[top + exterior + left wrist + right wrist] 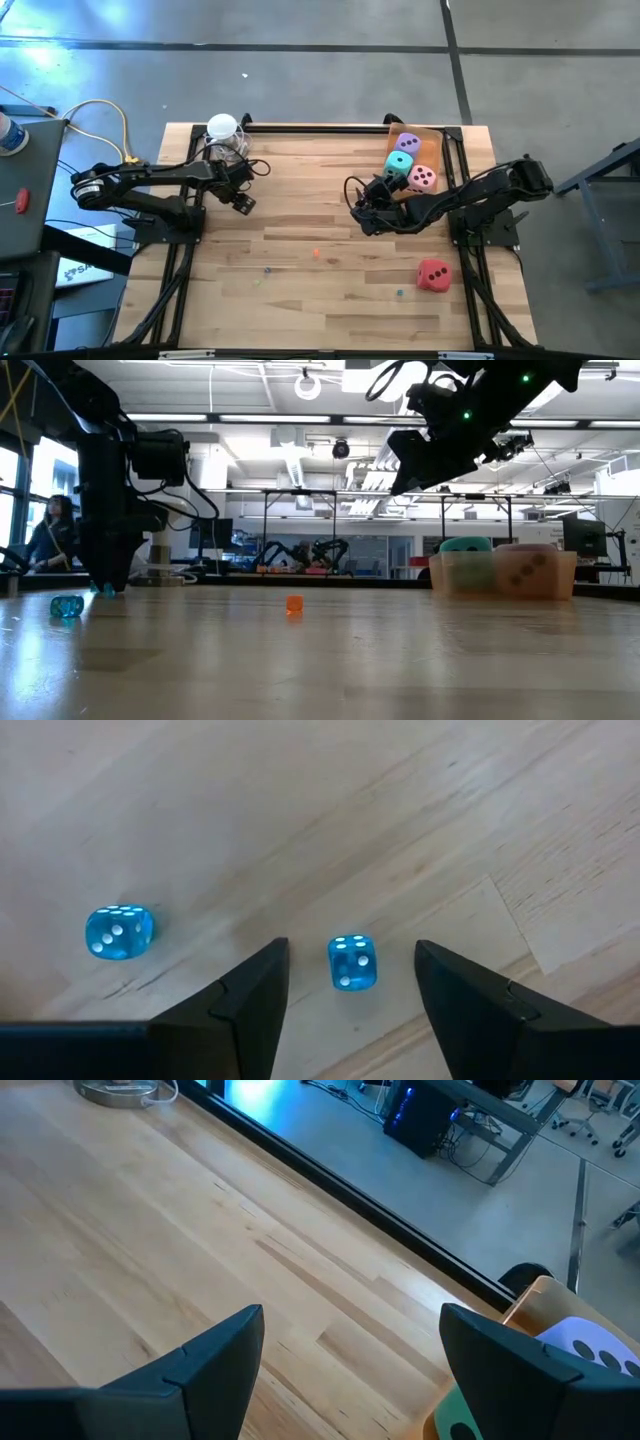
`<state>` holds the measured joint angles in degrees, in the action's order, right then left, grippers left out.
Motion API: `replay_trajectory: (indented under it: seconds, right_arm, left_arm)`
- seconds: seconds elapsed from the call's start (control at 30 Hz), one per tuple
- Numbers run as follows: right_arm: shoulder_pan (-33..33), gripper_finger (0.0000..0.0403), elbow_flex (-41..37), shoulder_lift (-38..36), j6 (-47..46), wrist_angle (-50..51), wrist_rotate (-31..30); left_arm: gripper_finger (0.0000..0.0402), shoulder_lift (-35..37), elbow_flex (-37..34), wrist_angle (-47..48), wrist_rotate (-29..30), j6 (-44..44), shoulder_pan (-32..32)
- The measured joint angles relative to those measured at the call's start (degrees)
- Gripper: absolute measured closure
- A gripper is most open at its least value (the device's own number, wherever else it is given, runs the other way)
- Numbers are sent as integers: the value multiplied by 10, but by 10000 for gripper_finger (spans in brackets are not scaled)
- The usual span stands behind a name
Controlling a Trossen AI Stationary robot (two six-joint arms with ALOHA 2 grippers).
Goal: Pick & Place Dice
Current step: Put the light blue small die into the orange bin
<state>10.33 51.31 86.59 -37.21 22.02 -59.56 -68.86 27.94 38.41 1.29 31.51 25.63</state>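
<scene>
- Left pincer (350, 952) was low over the worktop (300, 300), in its left half toward the far edge. Fingers stood apart, one either side of a small clear-blue die (351, 963), with a gap on both sides and no contact yet.
- Second blue die (119, 932) sat near it, outside the fingers.
- White round-topped object (222, 133) stood at the far edge, just behind the left arm.
- Right pincer (350, 1315) hung above the worktop's middle, just beside the amber tray (440, 135) in the far-right corner. Its fingers were apart with nothing between them.
- The tray held three big dice: purple die (408, 143), mint die (400, 163) and pink die (423, 178).
- Red die (433, 274) was loose near the right edge, toward the near-right corner, so my read is the job isn't finished.
- Risks, as a judgement:
  - The blue die looked hard and slick, and it sat slightly skewed to the fingers. An uneven close could twist it or squirt it out.
  - Fingertips were very close to the wood. Any lower and they'd scrape and nudge the die away.
  - A swing toward the tray could cross the right arm's space, and a clash is possible if the two aren't sequenced.
</scene>
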Motion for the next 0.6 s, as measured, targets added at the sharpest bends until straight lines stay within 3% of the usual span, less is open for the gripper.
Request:
replay_trajectory:
  seconds: [0.27, 0.6]
  right_arm:
    - [0, 109, 0, 0, 0, 0, 26]
    - [0, 109, 0, 0, 0, 0, 27]
  left_arm:
    - [212, 0, 0, -4, 5, -2, 0]
    - [309, 0, 0, -7, 10, -2, 0]
